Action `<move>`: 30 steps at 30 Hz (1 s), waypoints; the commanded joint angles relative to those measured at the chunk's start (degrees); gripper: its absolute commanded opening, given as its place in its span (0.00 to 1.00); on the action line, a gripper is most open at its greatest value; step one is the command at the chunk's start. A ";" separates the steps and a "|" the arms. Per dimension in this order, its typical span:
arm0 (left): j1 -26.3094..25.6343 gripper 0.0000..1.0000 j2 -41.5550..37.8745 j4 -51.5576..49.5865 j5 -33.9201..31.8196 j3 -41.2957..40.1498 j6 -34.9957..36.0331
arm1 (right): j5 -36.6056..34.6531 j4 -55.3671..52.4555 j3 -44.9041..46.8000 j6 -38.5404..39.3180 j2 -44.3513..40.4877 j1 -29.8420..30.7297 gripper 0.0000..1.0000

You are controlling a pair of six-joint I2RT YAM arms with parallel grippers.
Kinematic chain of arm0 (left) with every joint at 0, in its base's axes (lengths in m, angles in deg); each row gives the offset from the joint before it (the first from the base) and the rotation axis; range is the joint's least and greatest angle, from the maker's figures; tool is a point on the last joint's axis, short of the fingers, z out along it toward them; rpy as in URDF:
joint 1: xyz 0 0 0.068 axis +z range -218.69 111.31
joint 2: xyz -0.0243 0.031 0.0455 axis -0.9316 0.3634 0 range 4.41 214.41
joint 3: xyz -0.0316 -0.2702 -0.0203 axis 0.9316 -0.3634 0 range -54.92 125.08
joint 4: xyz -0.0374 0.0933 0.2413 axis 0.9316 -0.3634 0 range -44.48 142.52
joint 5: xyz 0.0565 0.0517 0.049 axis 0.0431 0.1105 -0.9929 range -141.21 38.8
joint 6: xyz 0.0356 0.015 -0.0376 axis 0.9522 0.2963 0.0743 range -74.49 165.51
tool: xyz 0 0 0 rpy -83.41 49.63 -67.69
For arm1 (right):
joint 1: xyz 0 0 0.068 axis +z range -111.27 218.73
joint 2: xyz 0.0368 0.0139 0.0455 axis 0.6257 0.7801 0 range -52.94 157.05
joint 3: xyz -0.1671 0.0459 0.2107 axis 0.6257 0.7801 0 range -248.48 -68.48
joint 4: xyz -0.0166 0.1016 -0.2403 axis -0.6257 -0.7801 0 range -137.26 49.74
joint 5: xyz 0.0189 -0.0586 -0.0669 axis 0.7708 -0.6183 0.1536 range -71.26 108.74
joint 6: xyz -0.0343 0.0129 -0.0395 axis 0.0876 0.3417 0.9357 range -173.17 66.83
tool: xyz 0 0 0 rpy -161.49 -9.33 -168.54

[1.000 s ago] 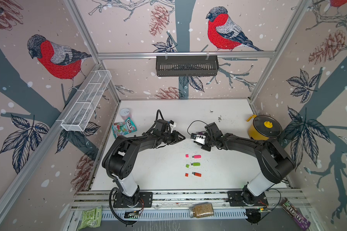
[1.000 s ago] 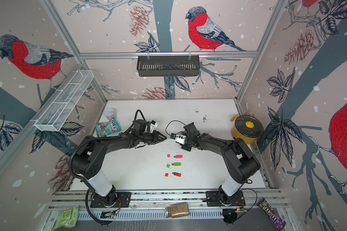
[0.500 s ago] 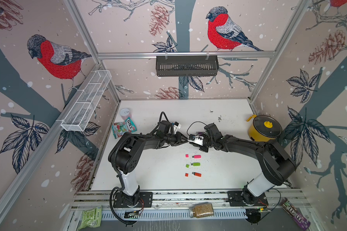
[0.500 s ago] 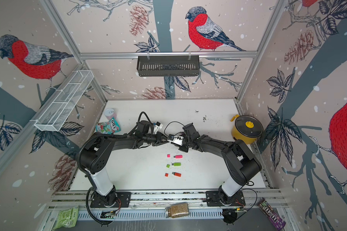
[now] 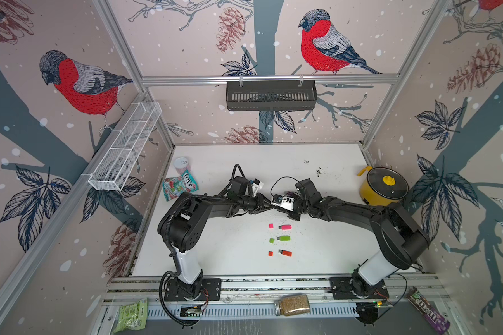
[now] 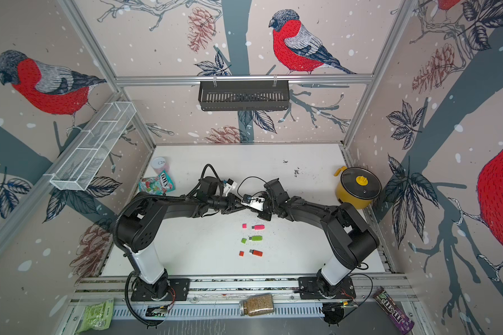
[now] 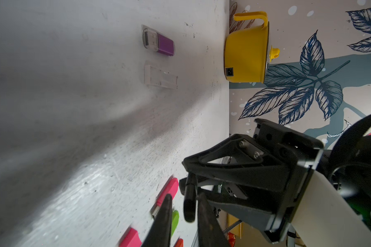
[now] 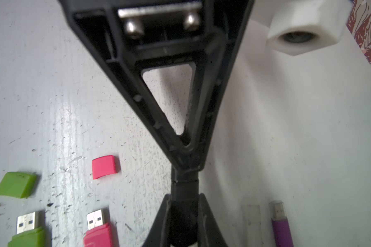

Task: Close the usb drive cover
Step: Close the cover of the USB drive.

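Left gripper [image 7: 184, 195] moved in, narrow, grip unclear; right gripper [image 8: 185, 195] clamps black usb drive [image 8: 185, 210]; three capless drives [image 5: 286, 226], three caps [image 5: 271, 225] nearby.

You are looking at three drives lying in a column just below centre frame in a top view: upper drive [image 5: 285, 227], middle drive [image 5: 284, 238], lower drive [image 5: 286, 253]. Each cap is sitting just left of its drive, apart from it: upper cap [image 5: 271, 225], middle cap [image 5: 271, 240], lower cap [image 5: 270, 253]. The pot [image 5: 384, 188] is standing at the right edge of the table [image 5: 230, 246], the bag [image 5: 179, 185] is lying at its left edge, and the cup [image 5: 181, 164] is standing just above the bag. In the right wrist view a fourth drive [image 8: 281, 226] is lying just beside a cover [image 8: 254, 222].
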 commanded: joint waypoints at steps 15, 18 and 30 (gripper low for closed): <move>-0.31 0.04 0.69 3.83 1.62 -0.28 -1.51 | 5.05 6.40 -0.28 -5.11 -0.79 -0.53 0.12; -0.48 0.02 0.96 4.30 1.80 -0.37 -1.83 | 6.38 8.58 -0.32 -6.58 -1.17 -0.88 0.12; -1.44 0.00 2.41 5.26 2.51 -0.02 -2.53 | 9.75 11.85 -3.09 -4.51 -1.88 -0.96 0.11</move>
